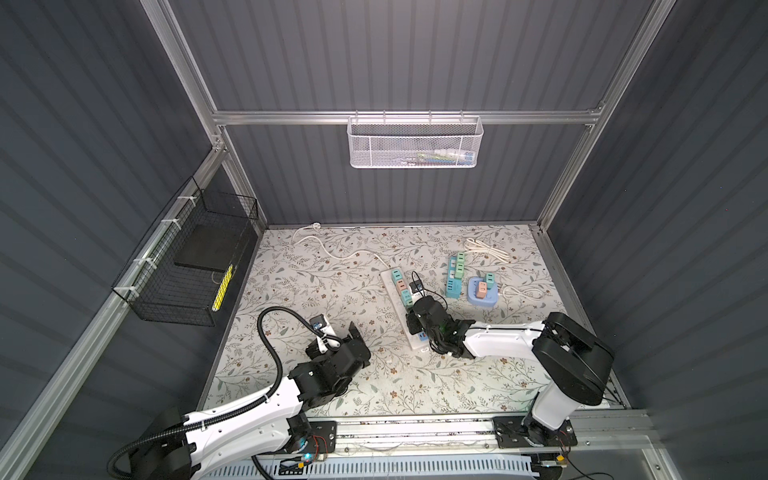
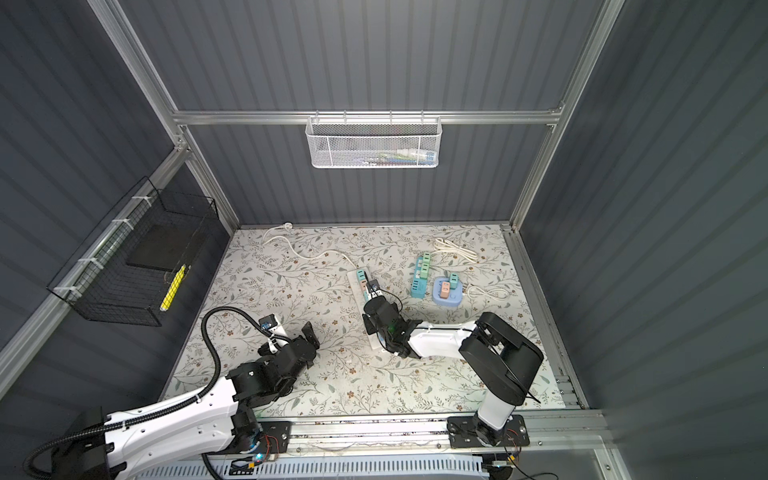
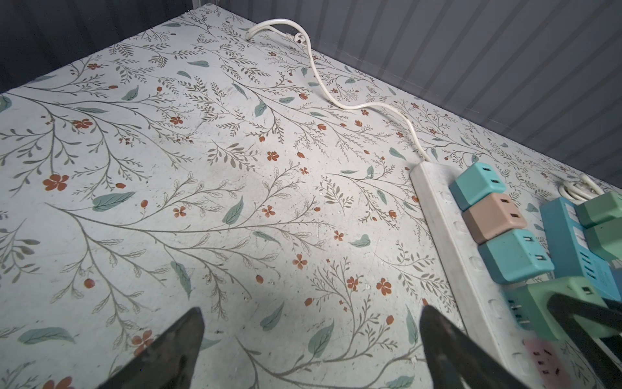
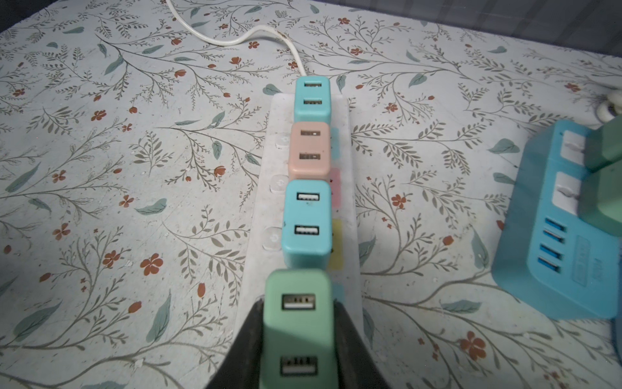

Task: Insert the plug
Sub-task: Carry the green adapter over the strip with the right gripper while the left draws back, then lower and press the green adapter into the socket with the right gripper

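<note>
**Currently: green plug clamped in right gripper, over the white power strip**

Green plug (image 4: 298, 336) sits between the fingers of the right gripper (image 4: 298, 315), with the jaws closed tight on its two side faces. Its USB face points up at the wrist camera, two ports stacked along its long axis. That axis runs parallel to the white power strip (image 4: 255, 256), so it lines up with the row.

It is fourth in line: far teal plug (image 4: 311, 101), pink plug (image 4: 309, 151), near teal plug (image 4: 306, 222), then green, just beside the near teal one. The left wrist view shows it slightly tilted over the strip. Can't tell if the prongs are in the slots.

In both top views the strip lies diagonally, far end to the left, near end under the right wrist. The cord (image 3: 353, 108) leaves the far end toward the back-left corner. A blue socket (image 3: 545, 362) shows at the near end.

Room:
- **Left of strip:** bare table (image 1: 316, 291), wide open. Left gripper (image 3: 311, 320) hovers low there with its fingers spread wide, clear of the strip.
- **Right of strip:** tighter. A blue power strip (image 4: 552, 262) lies near, carrying its own green plugs, with a round blue block (image 1: 482, 293) beyond it.
</note>
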{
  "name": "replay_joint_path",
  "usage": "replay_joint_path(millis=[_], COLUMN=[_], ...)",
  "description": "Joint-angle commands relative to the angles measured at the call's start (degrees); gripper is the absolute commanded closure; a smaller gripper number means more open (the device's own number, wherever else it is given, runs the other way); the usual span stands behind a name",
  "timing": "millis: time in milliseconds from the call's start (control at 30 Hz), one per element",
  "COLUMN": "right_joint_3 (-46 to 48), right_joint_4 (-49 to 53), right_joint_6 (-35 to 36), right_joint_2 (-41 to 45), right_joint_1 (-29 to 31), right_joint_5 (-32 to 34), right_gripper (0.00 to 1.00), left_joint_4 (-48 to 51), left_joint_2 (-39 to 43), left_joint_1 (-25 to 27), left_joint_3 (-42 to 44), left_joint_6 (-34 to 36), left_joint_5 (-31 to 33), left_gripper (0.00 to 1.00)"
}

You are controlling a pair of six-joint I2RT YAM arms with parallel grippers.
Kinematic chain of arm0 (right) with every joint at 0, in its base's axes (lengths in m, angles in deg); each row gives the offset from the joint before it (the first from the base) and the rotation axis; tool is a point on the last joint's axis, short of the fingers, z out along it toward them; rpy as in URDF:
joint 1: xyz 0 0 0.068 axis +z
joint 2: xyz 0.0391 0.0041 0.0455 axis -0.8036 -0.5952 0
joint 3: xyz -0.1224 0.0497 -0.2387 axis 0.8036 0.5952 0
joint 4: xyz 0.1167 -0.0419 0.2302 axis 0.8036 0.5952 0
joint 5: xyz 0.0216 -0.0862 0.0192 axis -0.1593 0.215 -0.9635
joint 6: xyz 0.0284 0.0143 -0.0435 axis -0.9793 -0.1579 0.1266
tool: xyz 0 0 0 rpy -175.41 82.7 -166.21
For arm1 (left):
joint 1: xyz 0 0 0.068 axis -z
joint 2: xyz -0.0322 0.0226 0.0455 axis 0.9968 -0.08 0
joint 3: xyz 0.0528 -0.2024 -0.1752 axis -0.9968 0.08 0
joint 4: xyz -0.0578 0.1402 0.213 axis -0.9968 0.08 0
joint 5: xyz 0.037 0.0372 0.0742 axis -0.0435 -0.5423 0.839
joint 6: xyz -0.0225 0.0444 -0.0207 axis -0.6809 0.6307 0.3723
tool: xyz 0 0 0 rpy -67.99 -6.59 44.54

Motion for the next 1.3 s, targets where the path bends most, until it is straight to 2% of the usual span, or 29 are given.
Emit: replay_joint_path(millis=[0, 533, 967, 1267], right_joint_3=[0.9, 0.8, -0.1, -5.4], right_joint_4=[0.5, 0.0, 6.3, 15.5], right_joint_6=[-0.8, -2.8, -5.6, -7.0], right_joint_2=[0.1, -2.6, -5.9, -9.0], right_joint_1=[0.0, 0.1, 1.9, 2.8], right_joint_5=[2.2, 0.8, 1.3, 0.1], right_gripper=[0.78, 0.78, 0.77, 0.78], left_joint_4=[0.4, -0.1, 0.1, 3.6], left_joint_2=[0.9, 0.2, 0.1, 4.9], left_joint_1=[-0.3, -0.3, -0.3, -0.3], left_joint_3=[0.4, 0.3, 0.0, 0.3], left_joint_6=[1.1, 1.5, 1.5, 2.0], left_joint_5=[1.7, 1.8, 1.9, 1.8], left_gripper=[0.00, 0.00, 0.00, 0.00])
